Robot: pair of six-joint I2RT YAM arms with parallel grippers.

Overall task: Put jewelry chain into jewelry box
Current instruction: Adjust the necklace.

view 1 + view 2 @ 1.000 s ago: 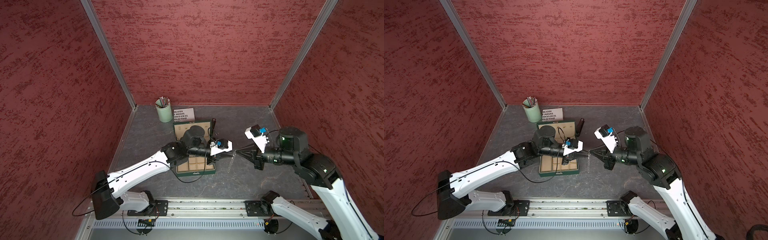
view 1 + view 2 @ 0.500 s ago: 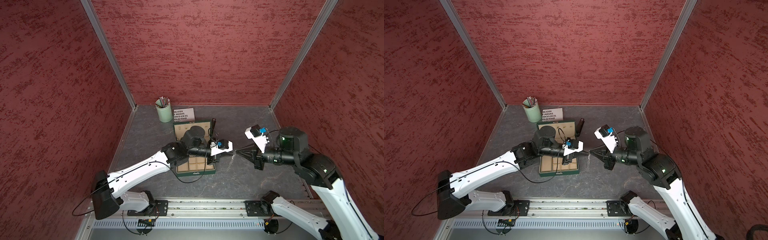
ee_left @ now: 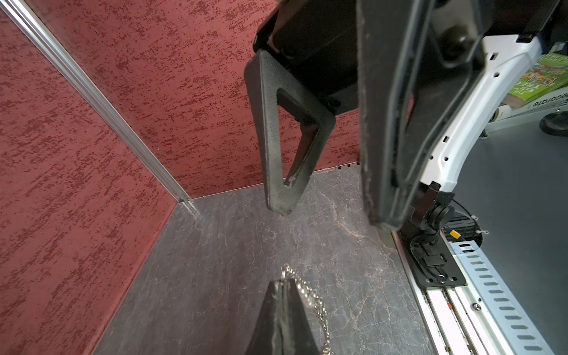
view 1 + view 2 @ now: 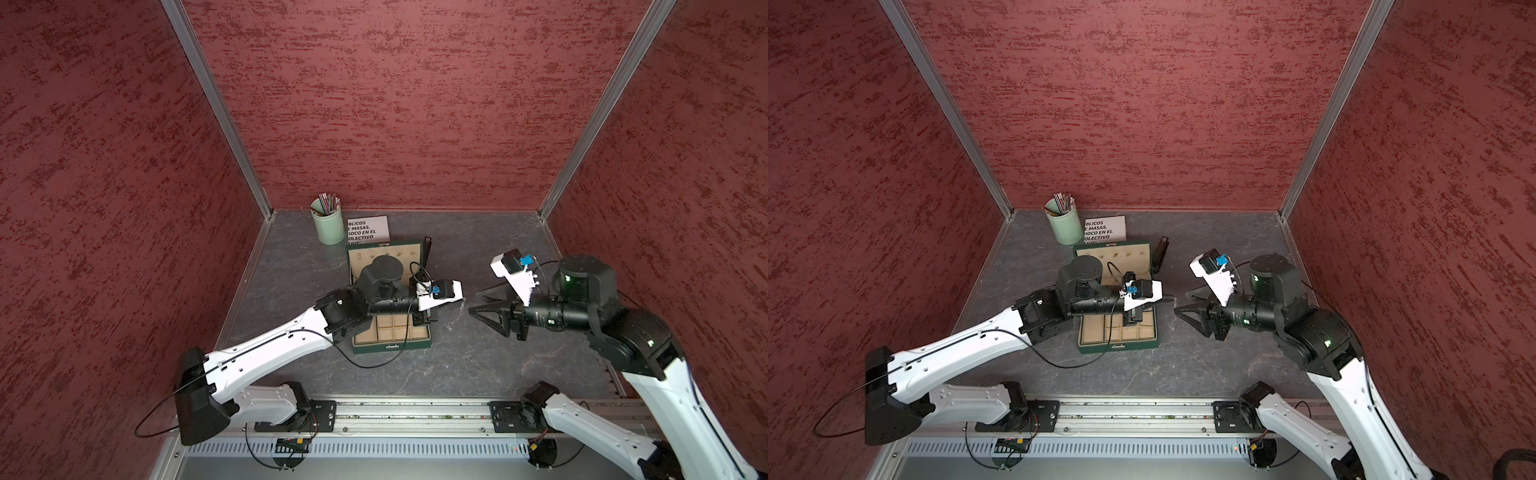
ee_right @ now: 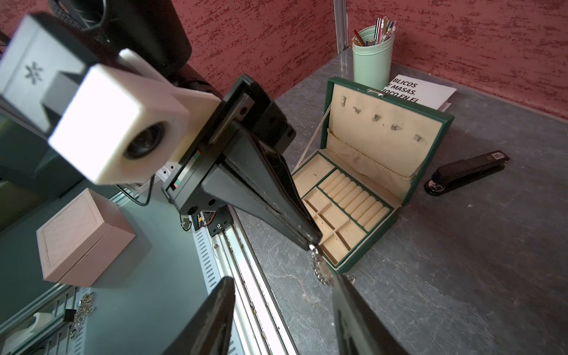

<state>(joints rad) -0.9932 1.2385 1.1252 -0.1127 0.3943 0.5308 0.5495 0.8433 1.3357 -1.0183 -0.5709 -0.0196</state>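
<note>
The left gripper [image 5: 309,241] is clamped on the top end of the jewelry chain [image 5: 318,269], which hangs vertically just right of the open jewelry box [image 4: 390,346]. The right gripper [image 3: 332,215], its jaws apart and empty, faces the chain from the right. The box's compartments lie to the left, nearest the left arm.

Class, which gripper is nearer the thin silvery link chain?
Left. The left gripper is shut on the chain's top end; the right gripper stands open beside it, not touching.
</note>
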